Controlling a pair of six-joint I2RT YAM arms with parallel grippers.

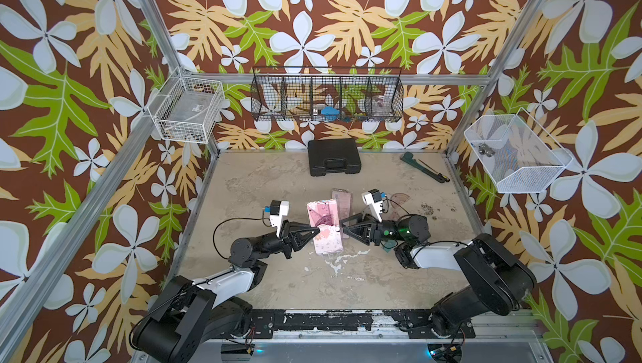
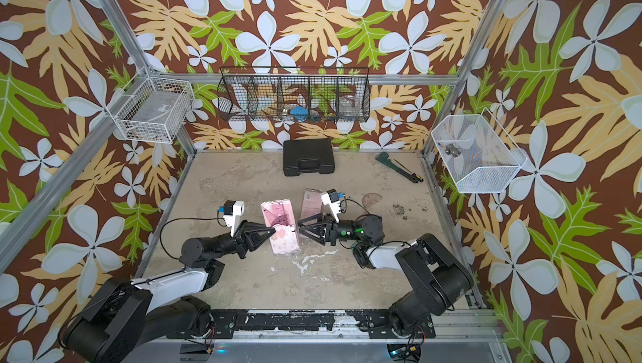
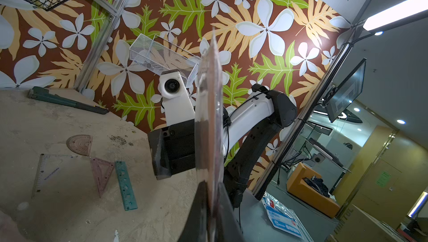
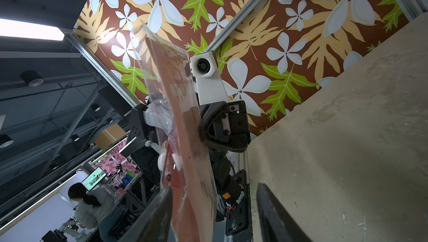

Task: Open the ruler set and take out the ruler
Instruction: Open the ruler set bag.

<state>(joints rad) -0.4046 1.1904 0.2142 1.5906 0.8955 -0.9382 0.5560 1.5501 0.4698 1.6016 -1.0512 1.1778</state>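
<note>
Left end effector (image 1: 318, 231) clamps ruler set (image 1: 324, 217), lengthwise toward back wall (image 1: 330, 31).

Pink ruler set (image 1: 324, 225) mid-table, edge in left hand (image 1: 318, 231)

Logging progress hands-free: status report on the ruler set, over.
Left pincer shut on edge of ruler set. Right pincer open at its opposite edge. Pieces show inside. Green ruler loose on table, not blocking.
</note>
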